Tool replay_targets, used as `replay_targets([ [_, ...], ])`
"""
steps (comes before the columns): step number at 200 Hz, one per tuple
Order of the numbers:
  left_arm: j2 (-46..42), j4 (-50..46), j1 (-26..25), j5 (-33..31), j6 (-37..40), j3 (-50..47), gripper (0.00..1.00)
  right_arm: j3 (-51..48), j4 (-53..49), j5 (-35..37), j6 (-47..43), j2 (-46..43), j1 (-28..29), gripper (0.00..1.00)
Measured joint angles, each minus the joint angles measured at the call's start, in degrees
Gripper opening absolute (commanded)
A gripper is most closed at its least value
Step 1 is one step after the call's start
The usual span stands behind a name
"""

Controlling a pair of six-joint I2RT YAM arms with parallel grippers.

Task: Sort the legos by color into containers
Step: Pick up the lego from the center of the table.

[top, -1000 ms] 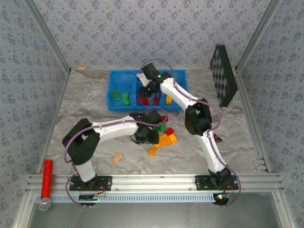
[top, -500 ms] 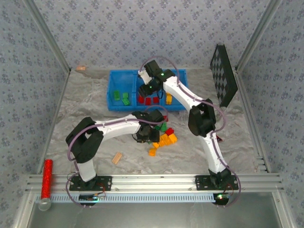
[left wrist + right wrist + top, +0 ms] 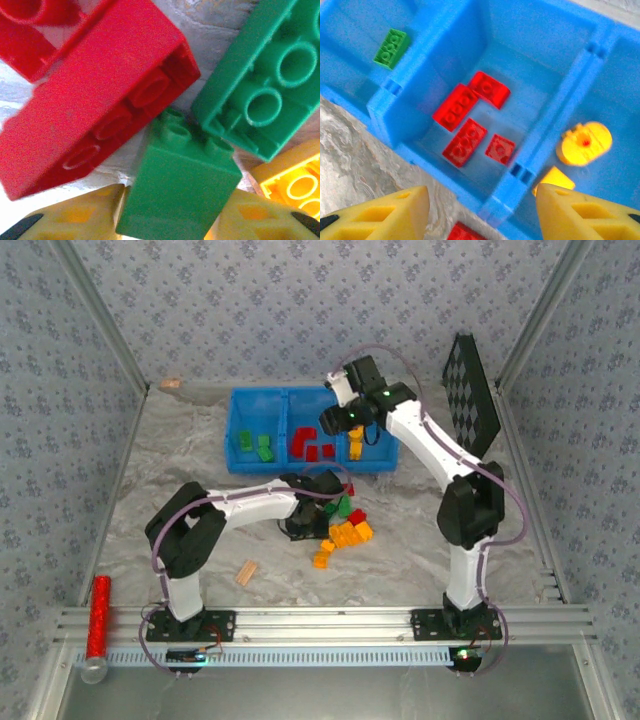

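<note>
Step in hand, as I judge it: take one green lego out of the pile and bring it to the green compartment. In the left wrist view, the left gripper (image 3: 170, 222) has its two yellow fingers (image 3: 75, 220) on both sides of a small green brick (image 3: 182, 192). It is still closing on it, w/ a little more than the brick's width between the pads. I cannot tell if the brick is off the table yet. It sits in the pile (image 3: 345, 530) at mid-table, just in front of the blue bin (image 3: 258, 468). A red brick (image 3: 95, 115) and a second green brick (image 3: 265, 85) lie against or very near its stud end, and a yellow brick (image 3: 300, 185) is just beside the right-hand finger.

To do it well: lift straight up first and slowly, b/c the neighbours can catch on the studs and twist the brick in the grip. Once it is free, carry it to the left compartment (image 3: 255, 420), where green bricks (image 3: 262, 447) lie, and open low inside the walls, not above a divider.

The right gripper (image 3: 480, 220) is spread wide and holds nothing. It hangs over the bin, w/ the middle compartment (image 3: 530, 80) and its four red legos (image 3: 465, 125) below it. Risk, imo: both arms meet near the bin, so the left one should approach from the left side and keep well apart.
</note>
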Motion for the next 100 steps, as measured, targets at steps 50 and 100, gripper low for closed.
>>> replay_targets([
  [50, -0.6, -0.5, 1.6, 0.0, 0.7, -0.6, 0.30, -17.2, 0.3, 0.3, 2.7, -11.2, -1.6, 0.62],
  [100, -2.7, -2.5, 3.4, 0.0, 3.6, -0.5, 0.27, -32.7, -0.1, -0.7, 8.6, -23.8, 0.2, 0.63],
])
